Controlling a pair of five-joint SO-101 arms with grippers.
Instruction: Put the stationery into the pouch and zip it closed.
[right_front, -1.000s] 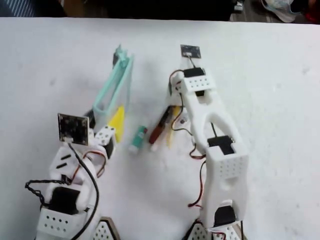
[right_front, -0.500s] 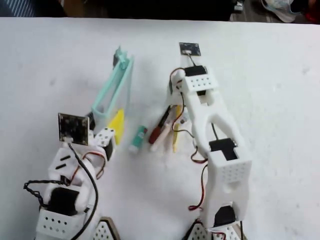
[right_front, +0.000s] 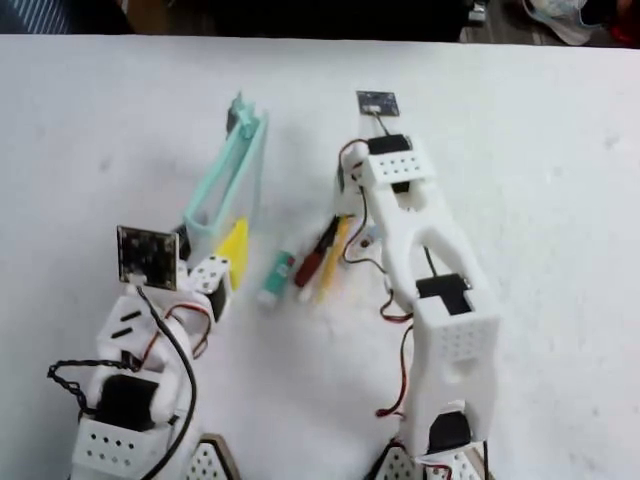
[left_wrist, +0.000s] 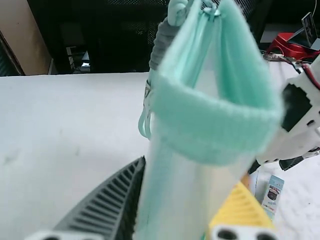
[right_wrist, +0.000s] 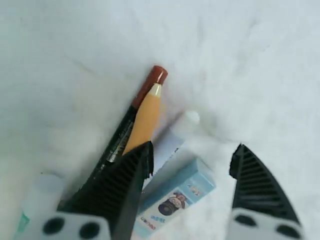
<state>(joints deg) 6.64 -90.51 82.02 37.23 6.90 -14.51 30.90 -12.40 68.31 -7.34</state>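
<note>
High view: the pouch (right_front: 228, 180) stood left of the pens (right_front: 320, 255) on the desk (right_front: 520, 150). Left wrist view: the left gripper's (left_wrist: 190, 175) jaws clamped the pouch. Right wrist view: the right gripper's (right_wrist: 194, 150) jaws gaped, empty, over the eraser (right_wrist: 175, 197).

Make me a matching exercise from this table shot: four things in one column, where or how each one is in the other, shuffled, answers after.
1. pouch
2. pencil
3. light blue box
4. right gripper

A. open and empty
B. lying against the red-brown pen
C. clamped in the left gripper
D. on the table, right of the pens

Pairs: 1-C, 2-B, 3-D, 4-A
</note>
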